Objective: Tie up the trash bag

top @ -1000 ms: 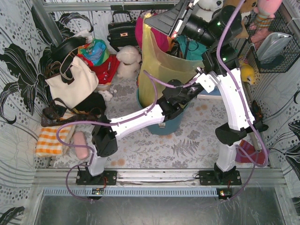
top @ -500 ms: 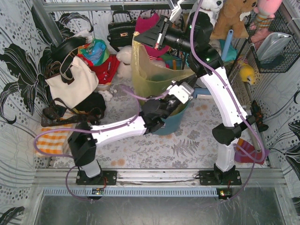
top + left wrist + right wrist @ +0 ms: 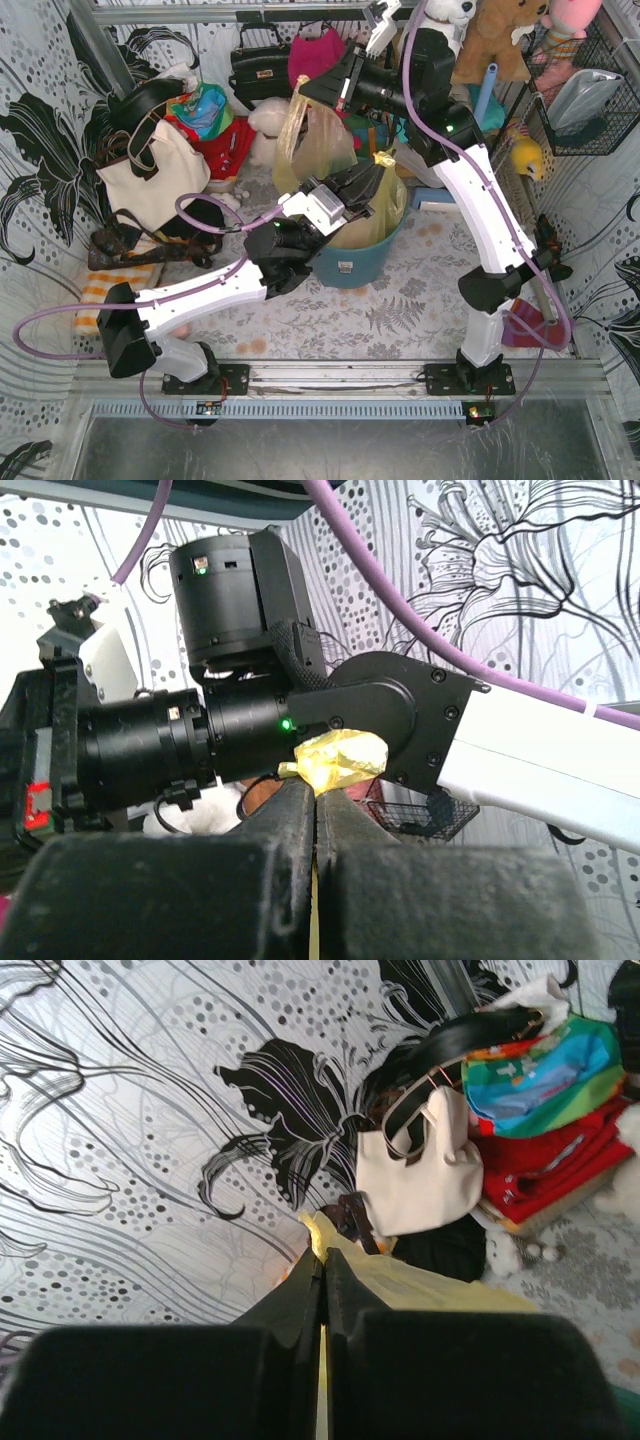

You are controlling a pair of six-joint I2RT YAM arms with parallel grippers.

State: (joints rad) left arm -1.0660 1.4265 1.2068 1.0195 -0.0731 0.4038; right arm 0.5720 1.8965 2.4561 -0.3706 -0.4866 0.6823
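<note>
The trash bag [image 3: 372,218] is thin yellow-green plastic and sits in the round teal bin [image 3: 350,262] at mid table. My right gripper [image 3: 306,93] is high above the bin's left side. It is shut on one edge of the bag, which hangs from it as a stretched strip [image 3: 322,135]. The right wrist view shows the plastic [image 3: 420,1282] pinched at the gripper [image 3: 322,1256]. My left gripper [image 3: 379,168] is over the bin's mouth, shut on another bunched corner [image 3: 385,158]. In the left wrist view a yellow wad [image 3: 338,758] sticks out past the gripper [image 3: 316,786].
A cream handbag [image 3: 150,178], a black handbag [image 3: 262,65], red cloth [image 3: 225,140] and plush toys [image 3: 272,125] crowd the back left. An orange striped towel [image 3: 100,300] lies at the left. A wire basket [image 3: 585,100] hangs at the right wall.
My right gripper has moved down and left with its bag edge. The broad raised sheet has narrowed to a strip. My left arm has swung left, and its gripper has risen with the other corner.
</note>
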